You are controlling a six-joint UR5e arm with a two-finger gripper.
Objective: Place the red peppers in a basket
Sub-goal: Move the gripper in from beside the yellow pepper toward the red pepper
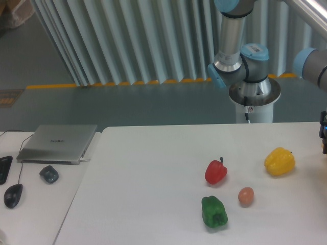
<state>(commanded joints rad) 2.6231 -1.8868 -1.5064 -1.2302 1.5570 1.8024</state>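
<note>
A small glossy red pepper (215,172) with a short dark stem rests on the white table (153,168), right of centre. No basket shows anywhere in the view. At the far right edge a dark and blue sliver of the gripper (324,133) pokes into the frame, well to the right of the red pepper and above the table. Its fingers are cut off by the frame edge, so I cannot tell whether they are open or shut.
A green pepper (214,212) lies just in front of the red one, a small orange-brown ball (246,196) beside it, and a yellow pepper (279,161) further right. The arm's base (254,94) stands behind the table. A closed laptop (57,143) and two mice (13,195) are on the left.
</note>
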